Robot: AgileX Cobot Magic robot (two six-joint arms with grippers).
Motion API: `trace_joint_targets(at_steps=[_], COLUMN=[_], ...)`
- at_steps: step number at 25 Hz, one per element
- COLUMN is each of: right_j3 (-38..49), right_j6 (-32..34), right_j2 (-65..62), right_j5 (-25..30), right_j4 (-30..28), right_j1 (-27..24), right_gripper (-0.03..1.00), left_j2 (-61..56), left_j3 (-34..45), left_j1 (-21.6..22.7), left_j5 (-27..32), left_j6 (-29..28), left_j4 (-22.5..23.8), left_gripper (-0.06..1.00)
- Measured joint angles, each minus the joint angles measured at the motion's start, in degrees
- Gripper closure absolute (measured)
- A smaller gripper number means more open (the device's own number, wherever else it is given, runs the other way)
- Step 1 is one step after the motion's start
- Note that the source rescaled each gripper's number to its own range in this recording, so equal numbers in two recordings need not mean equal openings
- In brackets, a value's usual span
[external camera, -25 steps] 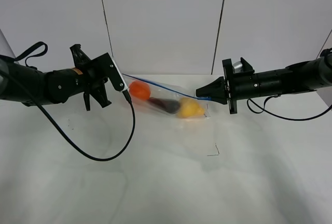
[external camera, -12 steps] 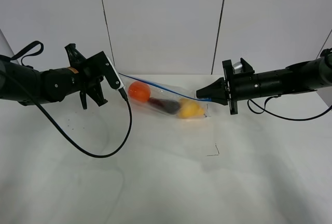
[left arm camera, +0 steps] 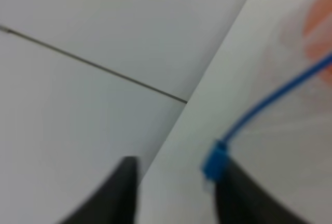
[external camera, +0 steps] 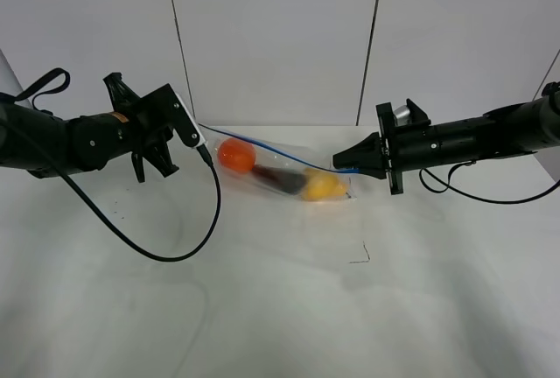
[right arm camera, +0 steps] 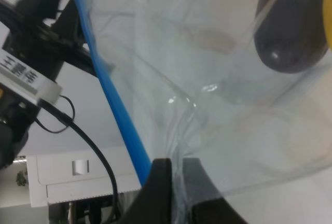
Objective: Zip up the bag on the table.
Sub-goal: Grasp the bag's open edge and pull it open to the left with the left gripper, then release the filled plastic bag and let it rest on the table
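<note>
— Left pincer (left arm camera: 175,185) stood parted, the blue slider (left arm camera: 213,161) loose by one jaw; right pincer (right arm camera: 174,169) was clamped on a corner of the bag (external camera: 280,172), stretched beyond the worktop's (external camera: 262,317) black corner mark (external camera: 360,255).
— Risk?
— One grip only: the loaded bag might have sagged and slipped free.

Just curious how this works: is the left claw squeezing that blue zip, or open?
Open. The left gripper shows its fingers apart; the blue zip tab sits beside one, unpinched.

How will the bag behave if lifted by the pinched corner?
Probably floppy: the bag is thin, crinkled film. Likely to swing, since the ball and fruit lie loose inside and could roll. It might slip, as the right claw pinches only one corner of slick film.
</note>
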Motion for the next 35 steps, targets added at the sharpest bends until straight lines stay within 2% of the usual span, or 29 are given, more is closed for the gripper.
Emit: trace_joint_targets(at_steps=[2, 5, 9, 13, 17, 20, 23, 26, 29, 32, 35], right_j3=[0.00, 0.00, 0.00, 0.00, 0.00, 0.00, 0.00, 0.00, 0.00, 0.00, 0.00], right_j6=[0.00, 0.00, 0.00, 0.00, 0.00, 0.00, 0.00, 0.00, 0.00, 0.00, 0.00], right_j2=[0.00, 0.00, 0.00, 0.00, 0.00, 0.00, 0.00, 0.00, 0.00, 0.00, 0.00], right_j5=[0.07, 0.11, 0.11, 0.11, 0.11, 0.11, 0.11, 0.11, 0.11, 0.11, 0.11], right_j4=[-0.11, -0.17, -0.17, -0.17, 0.12, 0.88, 1.28, 1.28, 1.28, 1.28, 1.28], right_j1=[0.00, 0.00, 0.00, 0.00, 0.00, 0.00, 0.00, 0.00, 0.00, 0.00, 0.00], right_gripper=[0.97, 0.97, 0.97, 0.97, 0.97, 0.97, 0.97, 0.97, 0.97, 0.97, 0.97], left_j2=[0.00, -0.06, -0.06, -0.06, -0.06, -0.06, -0.19, -0.19, -0.24, -0.24, -0.24], left_j3=[0.00, 0.00, 0.00, 0.00, 0.00, 0.00, 0.00, 0.00, -1.03, -3.98, -7.30], left_j1=[0.24, 1.28, 5.05, 8.48, 10.25, 10.33, 10.33, 10.93, 13.40, 17.78, 22.74], left_j5=[-0.44, -0.50, -0.50, -0.50, -0.53, -0.48, 2.42, 8.09, 17.94, 32.28, 50.59], left_j6=[-0.48, -0.55, -0.59, -0.59, -0.59, -0.59, -0.67, -0.39, 0.15, 0.19, -1.98], left_j4=[-0.45, -1.77, -4.13, -10.25, -19.55, -24.81, -33.36, -40.38, -43.25, -43.76, -43.64], left_gripper=[0.18, 0.04, 0.00, 0.00, 0.00, 0.00, 0.00, 0.00, 0.00, 0.00, 0.00])
